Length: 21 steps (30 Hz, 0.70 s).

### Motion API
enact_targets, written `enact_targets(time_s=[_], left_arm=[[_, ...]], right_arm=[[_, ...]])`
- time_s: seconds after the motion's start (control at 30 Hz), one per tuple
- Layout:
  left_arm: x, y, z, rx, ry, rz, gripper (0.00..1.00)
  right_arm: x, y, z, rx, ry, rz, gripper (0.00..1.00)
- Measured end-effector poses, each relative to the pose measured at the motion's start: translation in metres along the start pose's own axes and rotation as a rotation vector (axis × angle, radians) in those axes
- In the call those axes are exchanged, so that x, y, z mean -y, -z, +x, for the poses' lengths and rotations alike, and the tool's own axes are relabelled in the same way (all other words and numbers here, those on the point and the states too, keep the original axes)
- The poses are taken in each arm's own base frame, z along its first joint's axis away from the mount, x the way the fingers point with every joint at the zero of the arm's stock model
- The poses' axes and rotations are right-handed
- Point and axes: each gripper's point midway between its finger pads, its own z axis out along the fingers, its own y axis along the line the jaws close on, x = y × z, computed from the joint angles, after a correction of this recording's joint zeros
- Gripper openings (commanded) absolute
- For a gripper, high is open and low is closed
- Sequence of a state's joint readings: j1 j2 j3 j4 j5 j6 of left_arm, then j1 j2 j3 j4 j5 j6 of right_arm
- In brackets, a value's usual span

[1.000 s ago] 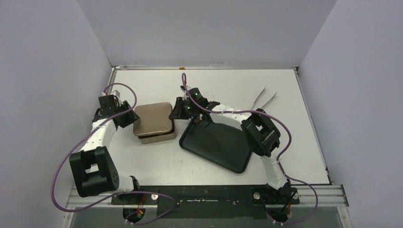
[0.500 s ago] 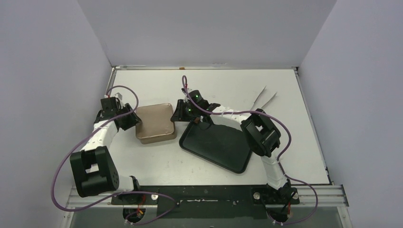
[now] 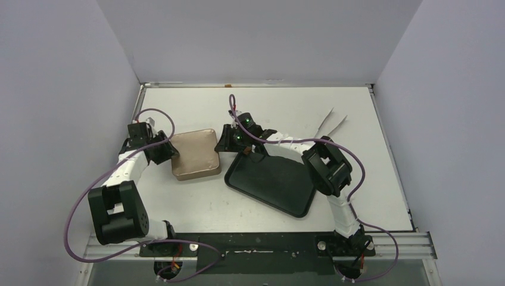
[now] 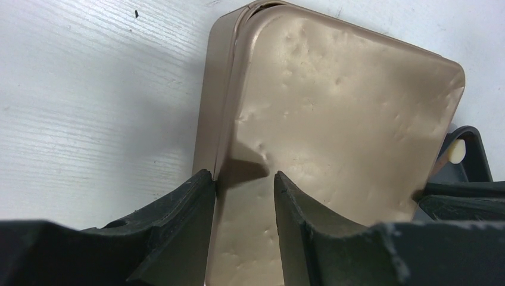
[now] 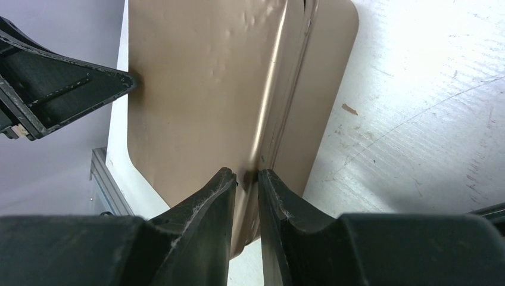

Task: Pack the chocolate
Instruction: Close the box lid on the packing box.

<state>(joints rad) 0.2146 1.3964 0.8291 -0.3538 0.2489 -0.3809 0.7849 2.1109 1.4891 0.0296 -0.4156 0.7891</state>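
Table (image 3: 268, 107): white, and it carries everything.
Tray (image 3: 271, 185): black, toward the table's front edge, just right of the tin.
Tin (image 3: 193, 175): gold-brown, left of the table's middle. It should stay flat and not slide.
Lid (image 3: 194, 154): lies on top of the tin. I think it needs an even push down, with the corners lined up.
Left gripper (image 4: 241, 179): open at the lid's left edge.
Right gripper (image 5: 247, 174): pinches the lid's right edge. Both should move away only once the lid sits snug.
Chocolate: I can't see any. It is likely inside the tin.
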Motion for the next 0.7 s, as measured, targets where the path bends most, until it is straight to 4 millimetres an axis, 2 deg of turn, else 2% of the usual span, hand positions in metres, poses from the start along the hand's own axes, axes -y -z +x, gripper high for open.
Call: enact_targets(time_s=[0.43, 0.7], left_arm=[[0.001, -0.003, -0.002, -0.001, -0.002, 0.003, 0.39], [0.004, -0.003, -0.005, 0.001, -0.004, 0.012, 0.39]], right_arm=[[-0.001, 0.0, -0.007, 0.019, 0.003, -0.011, 0.22], [-0.01, 0.001, -0.016, 0.037, 0.012, -0.032, 0.22]])
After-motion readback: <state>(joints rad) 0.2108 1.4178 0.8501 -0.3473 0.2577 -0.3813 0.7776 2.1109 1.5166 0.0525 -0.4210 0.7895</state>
